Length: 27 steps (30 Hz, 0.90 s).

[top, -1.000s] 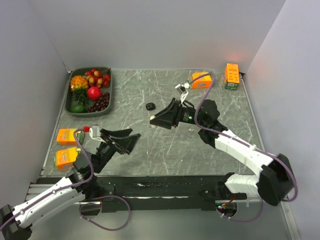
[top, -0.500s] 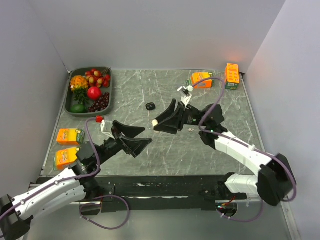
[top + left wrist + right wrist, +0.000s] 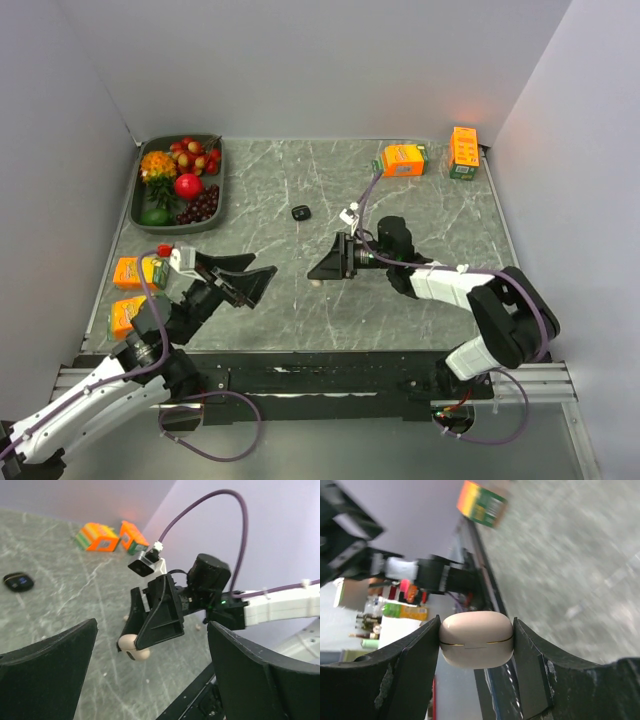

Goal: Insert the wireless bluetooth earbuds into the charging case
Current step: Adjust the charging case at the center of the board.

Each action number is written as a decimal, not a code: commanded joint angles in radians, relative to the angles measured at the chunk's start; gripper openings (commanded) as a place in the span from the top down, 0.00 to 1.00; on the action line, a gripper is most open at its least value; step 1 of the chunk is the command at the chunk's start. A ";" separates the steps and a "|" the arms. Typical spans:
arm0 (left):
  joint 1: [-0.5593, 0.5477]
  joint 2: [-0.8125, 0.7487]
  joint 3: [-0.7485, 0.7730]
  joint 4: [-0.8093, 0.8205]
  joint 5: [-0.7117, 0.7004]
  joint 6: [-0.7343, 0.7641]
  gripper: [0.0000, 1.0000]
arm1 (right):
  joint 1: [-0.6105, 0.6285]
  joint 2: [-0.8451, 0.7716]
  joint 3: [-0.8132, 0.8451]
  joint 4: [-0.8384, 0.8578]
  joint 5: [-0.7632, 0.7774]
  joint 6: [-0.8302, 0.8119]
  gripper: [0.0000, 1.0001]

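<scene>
Farthest out on the left gripper's own outer side, against the far-left corner, sits a dark tray (image 3: 214, 168) of fruit. Two orange juice cartons (image 3: 138, 272) lie nearer, just outside that gripper. The left gripper (image 3: 260, 268) hangs above the table with its fingers spread wide and nothing between them, pointing across toward the other arm.

Beyond both sets of fingertips, on the far side from the bases, a small black oval object (image 3: 301, 212) lies flat on the marble table (image 3: 270, 190), well apart from either tool.

The right gripper (image 3: 322, 272) points back toward the left one, tips well above the table, and is clamped on the charging case (image 3: 476, 642). The case is cream, rounded and closed. Its long axis runs straight across from one finger pad to the other, so the pads press on its two ends, and a thin seam runs parallel to that axis. In the left wrist view it shows at the very tips.

Two pale specks (image 3: 198, 628) lie on the table near this gripper, too small to identify. Behind its wrist, by the far wall, stand two orange boxes (image 3: 402, 160).
</scene>
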 commanded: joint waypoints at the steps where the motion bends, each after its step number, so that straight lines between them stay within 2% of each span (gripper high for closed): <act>1: -0.001 0.031 0.017 -0.094 -0.064 -0.024 0.03 | -0.001 0.018 0.103 -0.208 0.079 -0.118 1.00; 2: -0.001 0.042 0.022 -0.105 -0.071 -0.030 0.02 | -0.001 0.021 0.157 -0.368 0.108 -0.160 1.00; 3: -0.001 0.046 0.022 -0.106 -0.076 -0.035 0.02 | 0.005 0.024 0.191 -0.457 0.152 -0.194 1.00; 4: -0.001 0.048 0.020 -0.111 -0.087 -0.044 0.02 | 0.016 0.032 0.228 -0.572 0.290 -0.260 1.00; 6: -0.001 0.048 0.017 -0.112 -0.111 -0.056 0.02 | 0.037 0.045 0.351 -0.860 0.462 -0.321 1.00; 7: -0.001 0.048 0.014 -0.112 -0.119 -0.061 0.02 | 0.071 0.071 0.400 -0.951 0.574 -0.367 1.00; 8: 0.001 0.048 0.011 -0.115 -0.136 -0.075 0.02 | 0.096 0.088 0.490 -1.026 0.796 -0.384 1.00; 9: -0.001 0.049 0.008 -0.123 -0.142 -0.081 0.02 | 0.110 0.108 0.529 -1.147 0.884 -0.397 1.00; 10: -0.001 0.051 0.005 -0.126 -0.149 -0.093 0.02 | 0.139 0.148 0.567 -1.195 0.967 -0.403 1.00; 11: -0.001 0.057 0.005 -0.135 -0.168 -0.101 0.02 | 0.148 0.170 0.628 -1.245 1.130 -0.392 1.00; 12: 0.001 0.060 0.005 -0.152 -0.174 -0.107 0.01 | 0.153 0.191 0.650 -1.295 1.176 -0.385 1.00; 15: -0.001 0.085 0.009 -0.177 -0.191 -0.142 0.01 | 0.153 0.265 0.702 -1.341 1.269 -0.354 1.00; 19: -0.001 0.109 0.008 -0.217 -0.170 -0.176 0.01 | 0.156 0.369 0.739 -1.346 1.244 -0.342 1.00; 27: -0.001 0.128 -0.033 -0.189 -0.127 -0.217 0.01 | 0.166 0.432 0.709 -1.308 1.185 -0.333 1.00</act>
